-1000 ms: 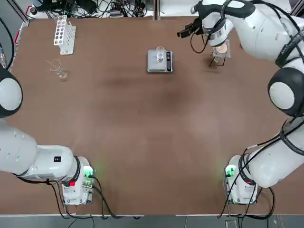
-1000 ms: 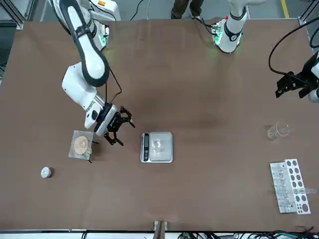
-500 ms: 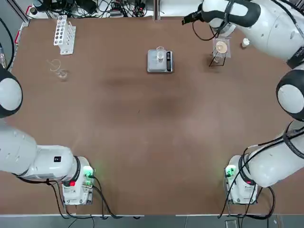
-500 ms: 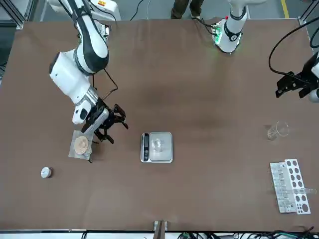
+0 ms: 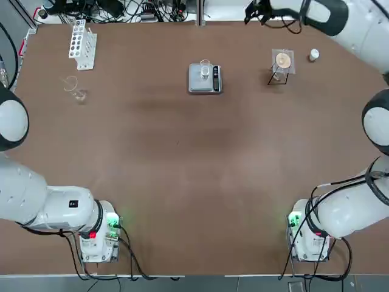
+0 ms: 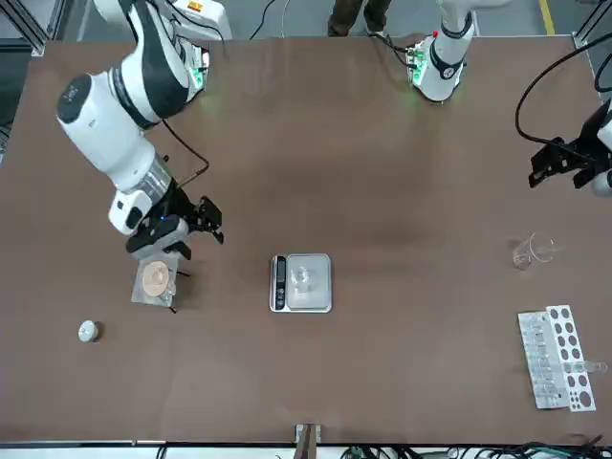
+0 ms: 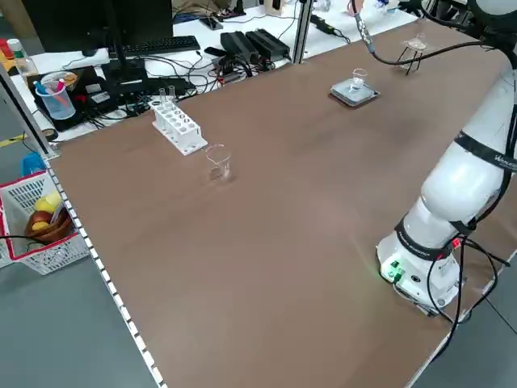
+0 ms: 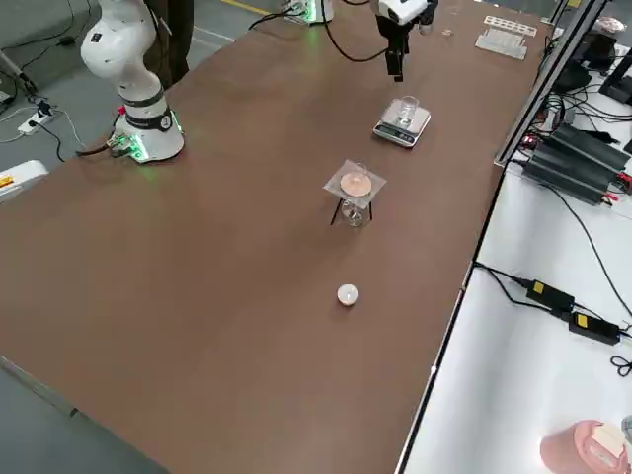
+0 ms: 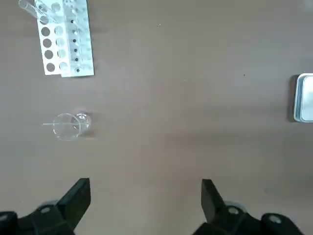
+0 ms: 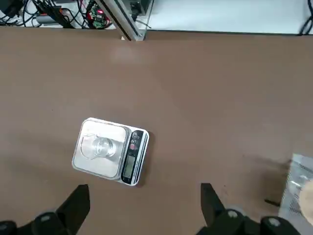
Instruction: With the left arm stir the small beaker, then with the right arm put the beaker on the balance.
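- Fingers of both grippers stand wide apart and hold nothing: the right gripper [image 6: 196, 218] hangs above the table beside the clear stand [image 6: 156, 280], while the left gripper [image 6: 564, 164] is parked high at the table's left side
- Small beaker [image 5: 205, 71] stands upright on the metal plate of the balance [image 5: 205, 78]; the right wrist view shows it as a clear ring on the plate [image 10: 98, 147], with the dark display strip along one side
- Front view alone shows the right gripper clear of the stand's tan disc, not touching it; the top view catches that gripper [image 5: 258, 10] only at the far table edge, over the cables
- Left wrist view shows the spouted glass vessel [image 9: 68, 125] with a thin rod lying across it, and the white test-tube rack [image 9: 66, 38] just beyond it; a corner of the balance shows at that picture's edge
- Right side view shows a small white round object [image 8: 347, 294] lying near the table's far edge, apart from the stand
- Left side view shows a red-rimmed wire basket [image 7: 32, 234] off the table's side
- Table [image 5: 194, 182] is bare brown across its whole middle and near half; all objects sit in a band along the far edge, well apart from each other, and the balance has open surface on every side
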Controlling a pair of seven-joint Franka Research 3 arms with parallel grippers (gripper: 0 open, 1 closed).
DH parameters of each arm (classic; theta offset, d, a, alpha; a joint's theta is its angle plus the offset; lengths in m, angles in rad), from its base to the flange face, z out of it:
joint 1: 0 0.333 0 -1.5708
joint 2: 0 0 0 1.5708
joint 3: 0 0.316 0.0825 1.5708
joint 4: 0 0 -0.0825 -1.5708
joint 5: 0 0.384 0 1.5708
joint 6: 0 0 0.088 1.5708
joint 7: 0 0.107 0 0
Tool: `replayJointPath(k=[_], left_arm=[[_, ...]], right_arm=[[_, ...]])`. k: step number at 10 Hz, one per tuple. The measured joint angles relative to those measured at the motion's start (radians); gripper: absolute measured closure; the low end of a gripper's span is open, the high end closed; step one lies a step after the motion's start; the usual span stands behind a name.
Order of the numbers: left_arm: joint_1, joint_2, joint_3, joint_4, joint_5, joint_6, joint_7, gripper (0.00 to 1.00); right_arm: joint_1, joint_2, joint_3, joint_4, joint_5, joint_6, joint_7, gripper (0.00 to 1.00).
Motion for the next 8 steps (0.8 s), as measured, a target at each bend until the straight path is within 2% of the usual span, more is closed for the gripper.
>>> replayJointPath(k=[3, 6, 8], left_arm=[[0.000, 0.000, 0.000, 0.000, 0.000, 0.000, 0.000, 0.00], [0.000, 0.000, 0.000, 0.000, 0.000, 0.000, 0.000, 0.00], [0.000, 0.000, 0.000, 0.000, 0.000, 0.000, 0.000, 0.00]], right_arm=[[-0.061, -0.041, -0.003, 0.026, -0.061, -0.166, 0.025, 0.00], [-0.088, -0.077, -0.008, 0.040, -0.096, -0.267, 0.033, 0.00], [-0.099, -0.085, -0.009, 0.082, -0.132, -0.346, 0.069, 0.00]])
